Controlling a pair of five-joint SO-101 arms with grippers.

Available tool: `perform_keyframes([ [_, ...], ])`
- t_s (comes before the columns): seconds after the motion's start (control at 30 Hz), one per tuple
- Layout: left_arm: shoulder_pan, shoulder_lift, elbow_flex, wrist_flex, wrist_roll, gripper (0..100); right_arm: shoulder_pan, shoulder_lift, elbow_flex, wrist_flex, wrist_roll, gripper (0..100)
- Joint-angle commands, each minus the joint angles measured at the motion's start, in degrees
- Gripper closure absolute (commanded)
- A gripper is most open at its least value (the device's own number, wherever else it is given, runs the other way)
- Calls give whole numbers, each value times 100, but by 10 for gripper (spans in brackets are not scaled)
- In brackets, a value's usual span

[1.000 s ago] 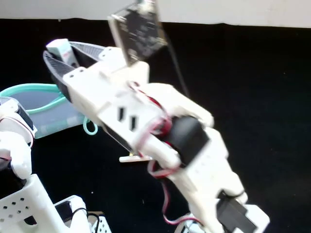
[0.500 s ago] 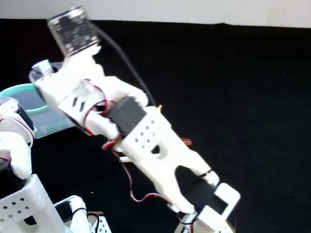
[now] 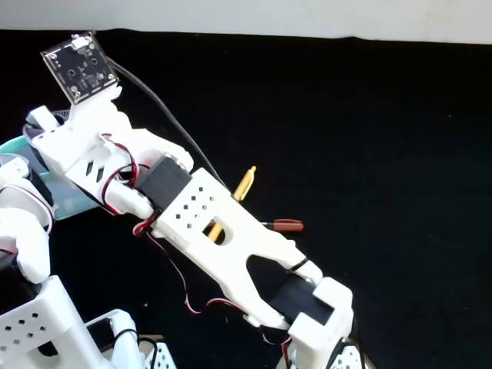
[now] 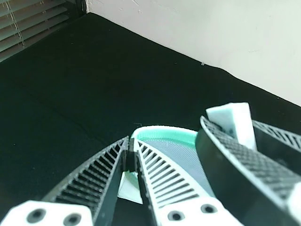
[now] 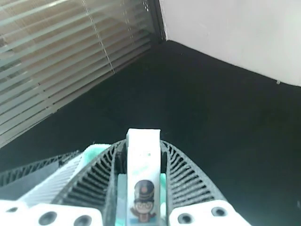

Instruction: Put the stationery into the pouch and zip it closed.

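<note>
Loading step. R gripper point(image 5: 143, 141) clamps the eraser point(image 5: 142, 179) over the pouch point(image 4: 162, 133) mouth. L gripper point(image 4: 131, 154) pinches the pouch rim, prob. propping it open. Next: lower, release inside. Well right of the pouch lie a gold pen point(image 3: 244, 183) & red-handled tool point(image 3: 286, 225), not yet in. Beyond the pouch, table point(image 3: 369, 115) runs to the wall point(image 3: 307, 15): ample room.

Right pincer point(image 5: 143, 141), gripping eraser point(image 5: 143, 181), swung across to pouch point(image 4: 164, 133); gold pen point(image 3: 244, 183), red-handled tool point(image 3: 286, 225) now uncovered.

The white block eraser point(image 5: 143, 181) sits in the right gripper point(image 5: 143, 142), over the teal-rimmed pouch point(image 3: 14, 145) — yellow pen point(image 3: 244, 184) and red-handled tool point(image 3: 286, 225) on the black table point(image 3: 369, 115), well apart.
</note>
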Motion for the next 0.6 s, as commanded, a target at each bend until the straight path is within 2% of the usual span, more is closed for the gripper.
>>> perform_keyframes([
  [0.0, 189, 198, 154, 79, 70, 993, -31, -13, -242, -215, 193, 991],
  [0.43, 189, 198, 154, 79, 70, 993, -13, 1473, -1745, -180, 176, 991],
  [0.57, 189, 207, 154, 70, 70, 993, 66, 1552, -1947, 224, 167, 991],
])
